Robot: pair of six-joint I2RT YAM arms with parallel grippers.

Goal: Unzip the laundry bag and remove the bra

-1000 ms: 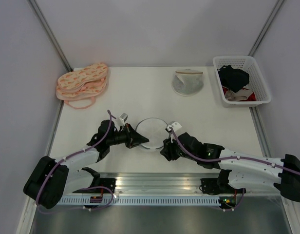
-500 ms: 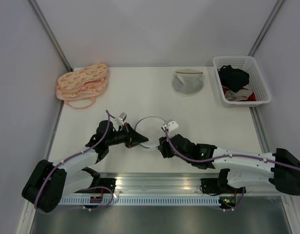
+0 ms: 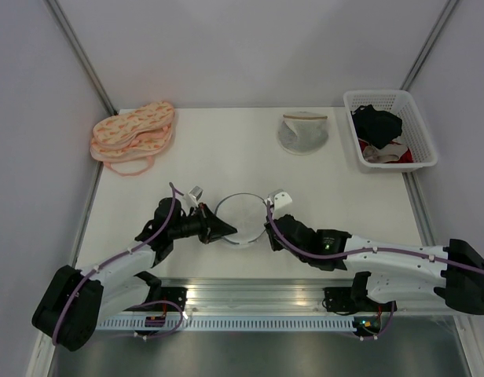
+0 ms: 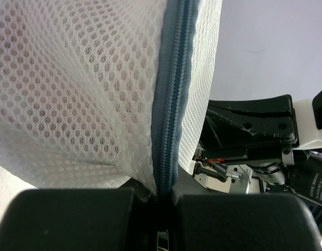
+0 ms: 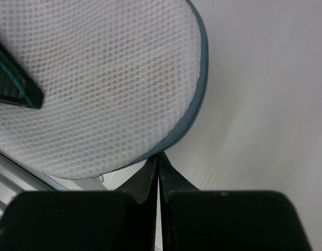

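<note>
Shifted slightly nearer, laundry bag (image 3: 242, 212) pinched at opposite rim points by left gripper (image 3: 229, 231) and right gripper (image 3: 265, 225), jaws fully closed.

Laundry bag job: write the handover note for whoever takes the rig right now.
Left tool: shut on the laundry bag, pinching its zipper band.
Right tool: shut, tips at the bag's rim on the opposite side; what it pinches cannot be seen.
The bag is held above the table, near the front edge, between the two tools.
Bra: none outside the bag; a faint pinkish shade behind the mesh in the left wrist view may be it.
Done: bag gripped. The zipper looks closed wherever it shows.
Left: unzip the bag and take the bra out.
</note>
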